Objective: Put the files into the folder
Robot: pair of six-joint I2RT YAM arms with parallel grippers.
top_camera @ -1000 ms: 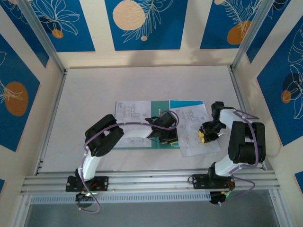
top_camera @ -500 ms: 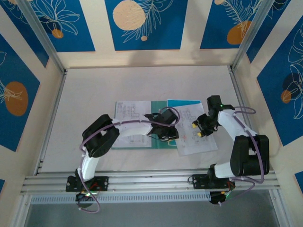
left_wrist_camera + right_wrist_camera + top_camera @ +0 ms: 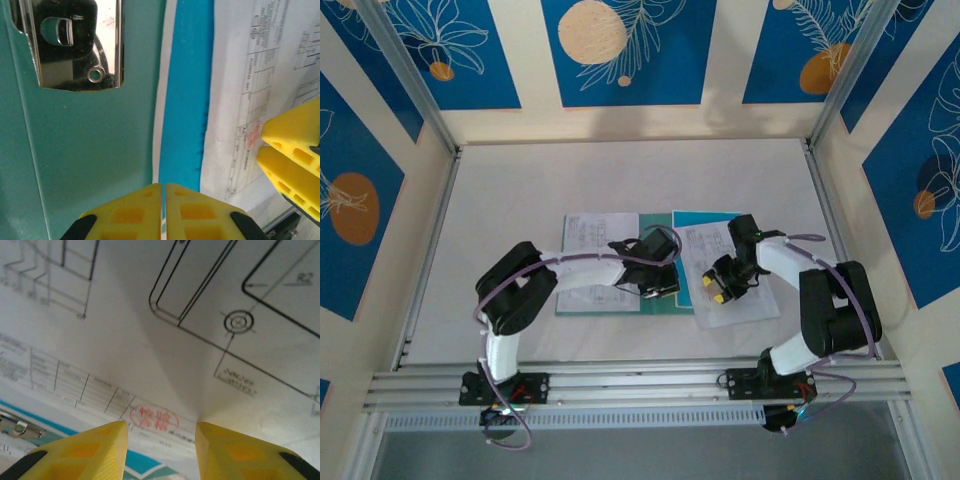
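Observation:
The teal folder (image 3: 610,306) lies open mid-table; its metal clip (image 3: 75,45) shines on the teal inside (image 3: 85,145). One printed white file (image 3: 590,232) covers its left half. A cyan sheet (image 3: 705,219) and a printed white sheet (image 3: 750,300) lie askew to the right. My left gripper (image 3: 665,292) is shut, its tips (image 3: 163,187) meeting at the cyan sheet's (image 3: 187,100) left edge. My right gripper (image 3: 718,288) is open, its fingertips (image 3: 160,427) resting on the white sheet (image 3: 150,340), which lies flat between them near a red stamp (image 3: 152,417).
Aluminium rails (image 3: 640,385) run along the near edge and frame posts stand at the table's corners. Bare table (image 3: 620,180) stretches behind the papers. The right gripper's yellow fingers (image 3: 292,155) show close by in the left wrist view.
My right gripper has swung left across the white sheet toward the left gripper, and the sheet has slid slightly left. The left gripper has drifted a little left.

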